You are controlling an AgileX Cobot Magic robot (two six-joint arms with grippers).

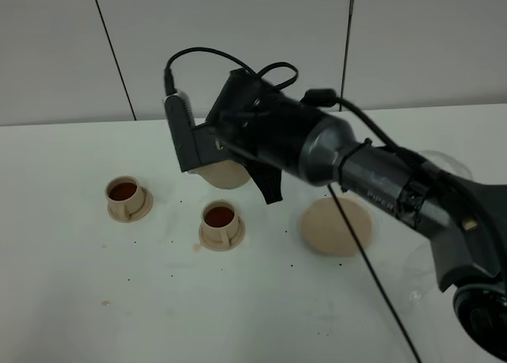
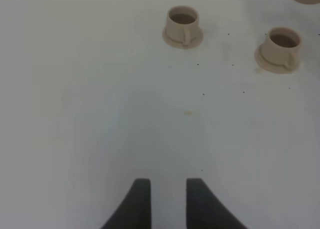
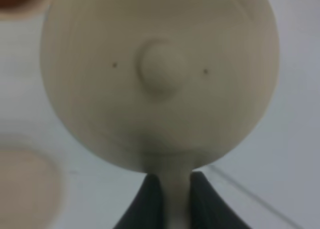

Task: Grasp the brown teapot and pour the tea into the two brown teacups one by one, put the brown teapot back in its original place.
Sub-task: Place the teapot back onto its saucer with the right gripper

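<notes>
Above the white counter [image 1: 71, 315], both small light-tan cylindrical teacups [image 1: 124, 195] [image 1: 220, 220] hold dark tea.
Left claw [image 2: 167, 199] hovers low, slightly parted, empty. Mid-scene, the right claw [image 3: 175, 199] is clamped on the loop handle of the squat light-tan matte teapot [image 1: 226, 173], arm reaching across, wrist rolled. Judged next: level the pot, carry it rightward slowly, lower it centred onto the flat round tan saucer [image 1: 337, 227].
</notes>
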